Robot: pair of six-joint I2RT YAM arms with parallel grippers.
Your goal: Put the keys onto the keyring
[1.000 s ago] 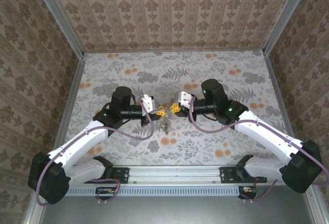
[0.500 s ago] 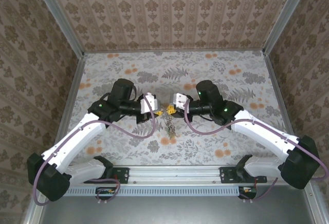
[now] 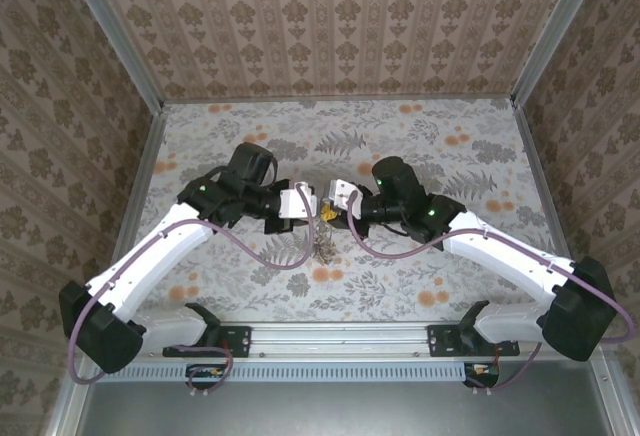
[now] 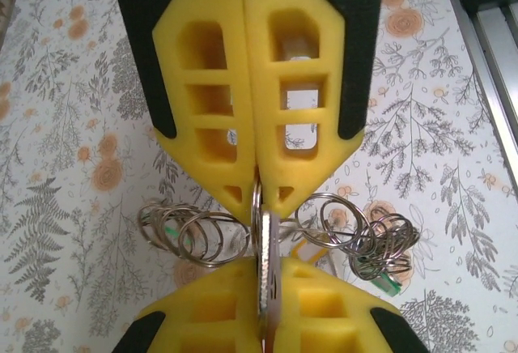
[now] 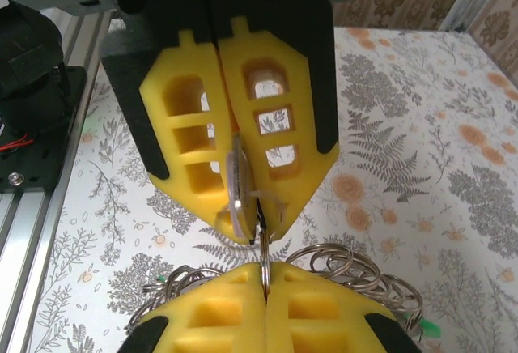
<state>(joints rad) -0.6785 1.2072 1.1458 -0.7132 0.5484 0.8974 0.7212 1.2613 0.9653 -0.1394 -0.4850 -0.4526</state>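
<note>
left wrist view: right fingers are pressed together on a flat silvery key [image 4: 265, 276], held edge-on with its end sticking out past the tips. left fingers face them tip to tip, also pressed together, pinching a thin wire loop taken to be the keyring [image 4: 256, 199], right at the key's end. right wrist view agrees: a key blade sits in the right fingers and thin dark wire comes out of the left ones.

judgement: one arm steadies the key while the other offers the keyring, so the key's hole can be fed onto the wire. cannot tell whether the wire is through the hole yet.

a bunch of silvery split rings [image 4: 198, 236] with a green bit appears to hang under the meeting point, above the desk [image 4: 73, 126].

room: in the top external view the tips meet over mid-desk. the walls [image 3: 340, 26] and the near rail [image 4: 494, 45] are well apart from them, with open desk on every side. the tight spot is between the tips, which nearly touch, so any feed must be small.
</note>
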